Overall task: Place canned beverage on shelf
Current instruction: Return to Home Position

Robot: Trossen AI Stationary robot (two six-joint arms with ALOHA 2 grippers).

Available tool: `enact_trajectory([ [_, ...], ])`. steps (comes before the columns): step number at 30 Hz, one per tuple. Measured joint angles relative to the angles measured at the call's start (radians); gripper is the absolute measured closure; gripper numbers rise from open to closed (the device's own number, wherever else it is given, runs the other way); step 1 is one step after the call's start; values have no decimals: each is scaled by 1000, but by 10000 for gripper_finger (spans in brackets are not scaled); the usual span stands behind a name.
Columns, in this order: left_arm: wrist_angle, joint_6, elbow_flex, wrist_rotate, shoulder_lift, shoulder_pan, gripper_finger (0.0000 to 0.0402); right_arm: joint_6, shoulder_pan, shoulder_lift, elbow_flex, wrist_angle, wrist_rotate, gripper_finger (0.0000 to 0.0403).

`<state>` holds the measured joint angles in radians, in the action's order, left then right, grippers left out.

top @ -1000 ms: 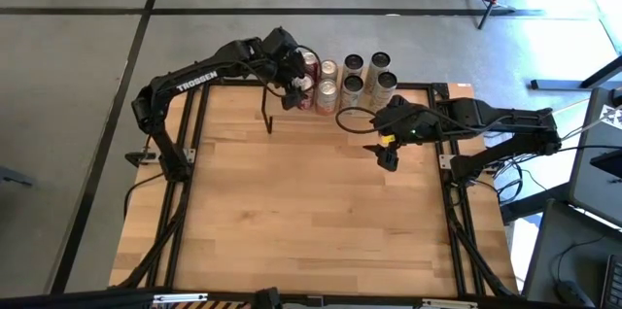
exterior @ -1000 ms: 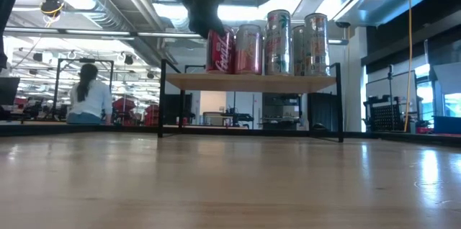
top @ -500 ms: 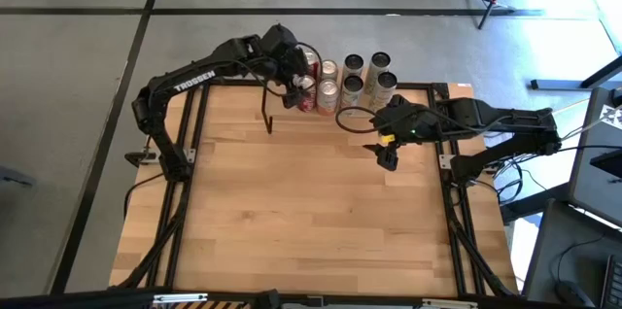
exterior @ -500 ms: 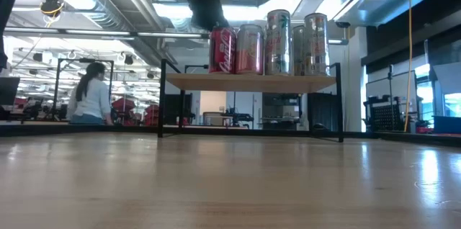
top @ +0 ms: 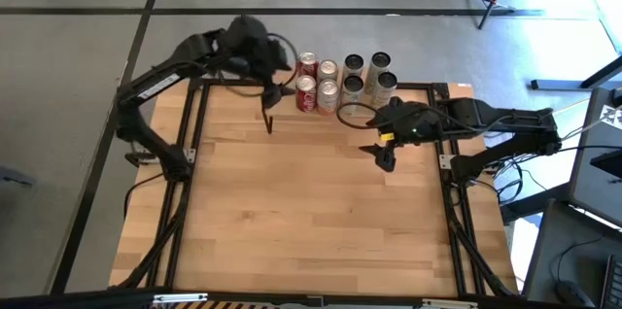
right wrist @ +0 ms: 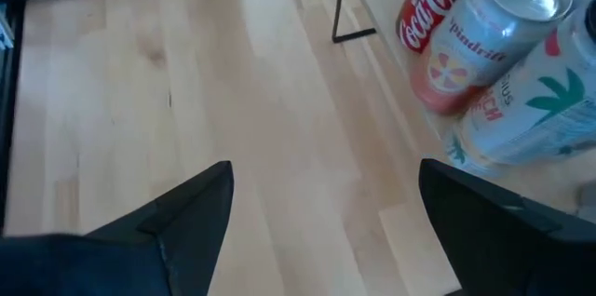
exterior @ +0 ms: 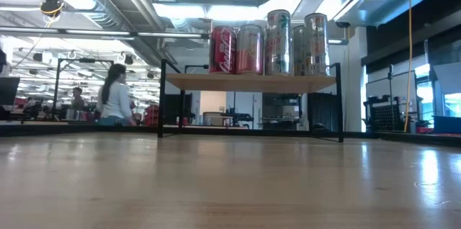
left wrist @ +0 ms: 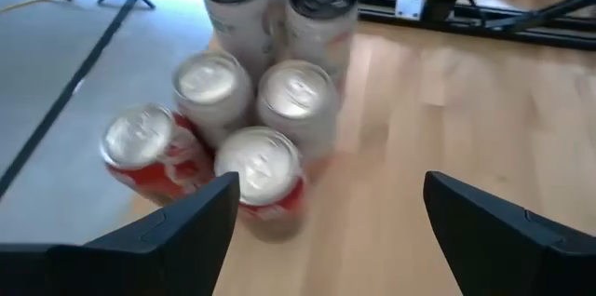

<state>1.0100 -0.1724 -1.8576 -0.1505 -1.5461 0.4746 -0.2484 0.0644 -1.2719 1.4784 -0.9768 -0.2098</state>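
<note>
Retracting to home was judged the step in hand; placement was read as done. Nearest, the table [top: 292, 231] was laid bare: butcher-block planks, smooth, with a slight sheen picked up in the low view. At right mid-table the right gripper [top: 382, 158] was held over the wood, fingers spread wide, nothing between them. Farther back, the left gripper [top: 278, 90] was found at the left end of the shelf [exterior: 248, 81]. It sat just beside the nearer of the red soda cans [exterior: 222, 49] but apart from it, fingers wide open, nothing held. At the far edge the shelf was seen as a pale wooden board on thin black metal legs [exterior: 340, 106]. Its top was loaded with the red soda cans at the left, pale pink cans [exterior: 248, 49] next and taller printed cans [exterior: 315, 42] to the right, all upright and packed close. All were taken for thin aluminium cylinders with glossy walls and silver or dark lids: light, easily tipped. For a clean retract, the left gripper should be lifted first, then drawn left and near, fingers kept open, so that no can is clipped and the near-left leg is not snagged. Beyond the table, a person [exterior: 115, 99] was seen in the room.
</note>
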Motion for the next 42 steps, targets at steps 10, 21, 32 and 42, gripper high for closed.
enact_trajectory([
  [10,-402,155,567,29,340,-76,76,73,-14,90,0,-1,1,219],
  [21,-479,282,814,31,455,-139,76,99,-12,374,-249,172,72,390],
  [32,-897,206,965,40,480,-340,76,44,-12,820,-778,656,147,384],
  [42,-891,225,1090,87,622,-397,76,33,-13,976,-916,684,85,384],
])
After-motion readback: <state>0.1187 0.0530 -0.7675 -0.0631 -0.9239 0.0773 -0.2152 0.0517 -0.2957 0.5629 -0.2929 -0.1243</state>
